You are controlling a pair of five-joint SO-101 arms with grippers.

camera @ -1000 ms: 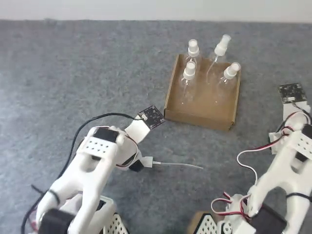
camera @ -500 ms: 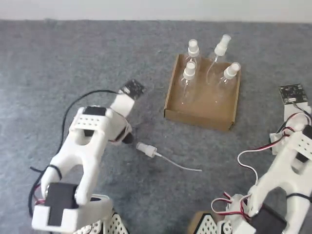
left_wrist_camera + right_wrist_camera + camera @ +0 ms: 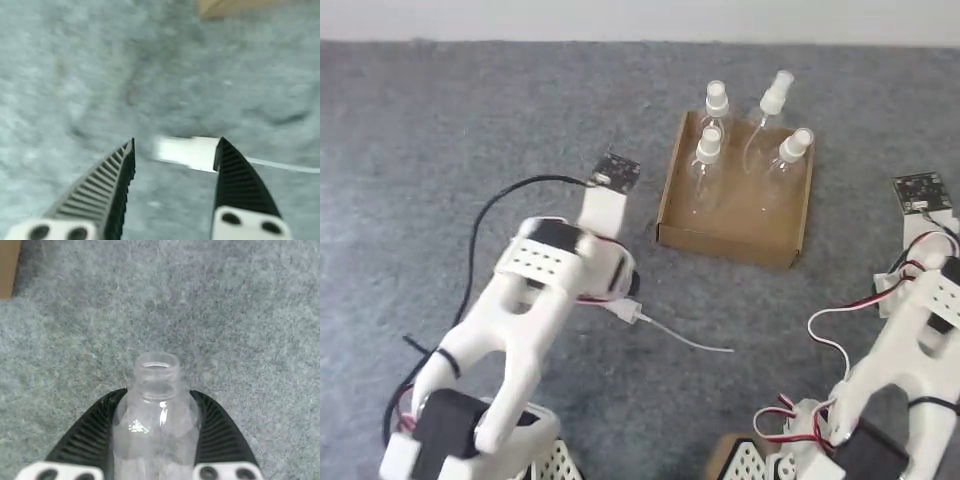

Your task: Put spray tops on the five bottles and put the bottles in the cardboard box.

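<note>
As the left arm (image 3: pixel 535 300) swings back, left claw (image 3: pixel 176 142) spread around spray top (image 3: pixel 187 152), right claw (image 3: pixel 159 392) pinching 1 bottle (image 3: pixel 157 375)

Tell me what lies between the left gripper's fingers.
The white spray top lies on the grey carpet inside the open left gripper, seen in the left wrist view.

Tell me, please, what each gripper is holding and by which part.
The right gripper grips the capless bottle by its shoulder, just below the neck. The left gripper is open over the spray top and holds nothing.
</note>
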